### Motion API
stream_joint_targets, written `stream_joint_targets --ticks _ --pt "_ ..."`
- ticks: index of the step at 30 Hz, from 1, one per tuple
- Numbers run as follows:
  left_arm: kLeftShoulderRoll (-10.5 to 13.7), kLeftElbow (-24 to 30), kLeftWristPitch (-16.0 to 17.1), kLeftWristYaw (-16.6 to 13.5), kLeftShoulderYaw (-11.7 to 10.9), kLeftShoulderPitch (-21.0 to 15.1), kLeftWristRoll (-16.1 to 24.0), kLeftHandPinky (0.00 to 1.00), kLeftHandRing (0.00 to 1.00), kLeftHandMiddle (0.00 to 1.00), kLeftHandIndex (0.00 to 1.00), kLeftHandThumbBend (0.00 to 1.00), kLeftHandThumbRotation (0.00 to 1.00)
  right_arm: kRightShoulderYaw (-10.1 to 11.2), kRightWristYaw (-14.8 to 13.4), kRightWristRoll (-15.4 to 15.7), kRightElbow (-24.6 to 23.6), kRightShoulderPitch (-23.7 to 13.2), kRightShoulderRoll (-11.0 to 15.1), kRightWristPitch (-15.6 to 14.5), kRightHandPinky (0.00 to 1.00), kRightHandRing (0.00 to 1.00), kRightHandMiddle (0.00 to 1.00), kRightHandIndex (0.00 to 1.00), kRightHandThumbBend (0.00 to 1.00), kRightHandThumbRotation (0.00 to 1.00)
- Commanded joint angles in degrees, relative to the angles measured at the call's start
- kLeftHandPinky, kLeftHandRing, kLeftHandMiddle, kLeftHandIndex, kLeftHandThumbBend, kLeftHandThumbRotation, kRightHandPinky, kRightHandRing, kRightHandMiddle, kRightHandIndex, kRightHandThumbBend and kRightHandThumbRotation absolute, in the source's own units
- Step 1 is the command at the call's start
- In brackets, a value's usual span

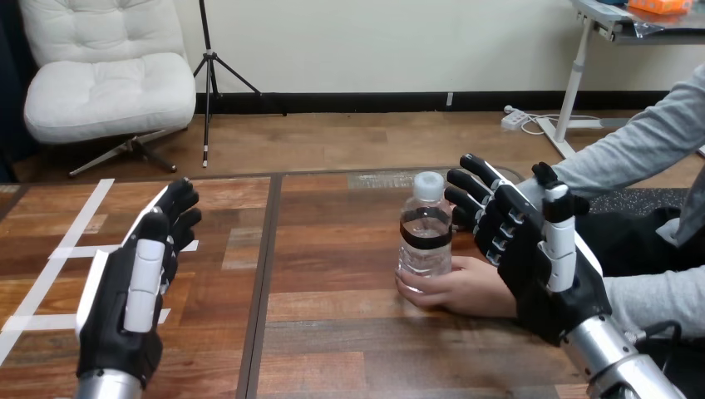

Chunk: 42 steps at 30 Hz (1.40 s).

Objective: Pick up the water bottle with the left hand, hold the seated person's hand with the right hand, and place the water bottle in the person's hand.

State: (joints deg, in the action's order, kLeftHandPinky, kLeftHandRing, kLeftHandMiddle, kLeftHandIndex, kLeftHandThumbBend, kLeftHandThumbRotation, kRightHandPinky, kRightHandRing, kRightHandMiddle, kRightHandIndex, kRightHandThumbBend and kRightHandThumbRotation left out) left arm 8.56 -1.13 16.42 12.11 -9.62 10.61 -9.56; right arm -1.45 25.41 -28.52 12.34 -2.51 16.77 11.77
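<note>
A clear water bottle (426,233) with a white cap and a black band stands upright on the wooden table (332,324), right of centre. The person's hand (457,287) is wrapped round the bottle's base and rests on the table. My right hand (532,249) hovers over the person's wrist, fingers straight and spread, pointing toward the bottle; I see no finger curled round the wrist. My left hand (137,283) is raised at the left, well apart from the bottle, fingers relaxed and holding nothing.
White tape strips (75,241) mark the table's left part. A dark seam (264,274) runs front to back between the two table halves. The person's grey sleeve (657,299) lies along the right edge.
</note>
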Motion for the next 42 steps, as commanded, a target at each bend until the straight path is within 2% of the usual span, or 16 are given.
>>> stream_joint_targets --ticks 1,14,20,25,29,38,42 --pt "-1.4 5.7 1.4 0.2 1.9 -3.2 -0.9 0.93 0.90 0.91 0.89 0.82 0.97 2.7 -1.7 -2.8 -11.6 -0.5 -2.8 -1.7 1.00 0.95 0.94 0.96 1.00 1.00" --pt "-1.9 6.8 1.3 0.7 2.4 -2.3 -0.6 0.92 0.89 0.90 0.89 0.78 0.98 3.4 -3.4 -3.1 -17.1 2.9 -4.6 -4.0 1.00 0.96 0.94 0.95 1.00 1.00" --pt "-1.6 8.6 0.4 1.3 2.6 -1.1 -1.2 0.92 0.90 0.90 0.89 0.78 0.98 3.8 -3.9 -3.6 -19.5 4.5 -5.8 -5.0 1.00 0.95 0.93 0.95 1.00 1.00" --pt "-1.1 10.1 0.3 2.2 2.4 0.5 -1.5 0.93 0.90 0.90 0.89 0.78 0.97 4.0 -4.1 -2.7 -21.4 5.9 -6.5 -5.0 1.00 0.95 0.93 0.95 1.00 1.00" --pt "-0.7 10.1 1.0 3.1 2.0 1.1 -1.7 0.94 0.90 0.90 0.89 0.78 0.97 4.2 -3.1 -2.2 -21.3 6.3 -6.7 -4.1 1.00 0.96 0.94 0.95 1.00 1.00" --pt "-1.3 11.2 0.8 2.6 1.4 1.7 -1.9 0.93 0.90 0.90 0.89 0.75 0.97 4.5 -2.3 -1.7 -21.4 6.8 -7.3 -3.7 1.00 0.99 0.96 0.97 1.00 1.00" --pt "-1.6 11.1 0.9 2.6 1.4 1.3 -2.3 0.93 0.90 0.90 0.89 0.75 0.97 4.6 -3.0 -1.3 -21.6 7.0 -7.8 -3.9 1.00 1.00 0.97 0.98 1.00 1.00"
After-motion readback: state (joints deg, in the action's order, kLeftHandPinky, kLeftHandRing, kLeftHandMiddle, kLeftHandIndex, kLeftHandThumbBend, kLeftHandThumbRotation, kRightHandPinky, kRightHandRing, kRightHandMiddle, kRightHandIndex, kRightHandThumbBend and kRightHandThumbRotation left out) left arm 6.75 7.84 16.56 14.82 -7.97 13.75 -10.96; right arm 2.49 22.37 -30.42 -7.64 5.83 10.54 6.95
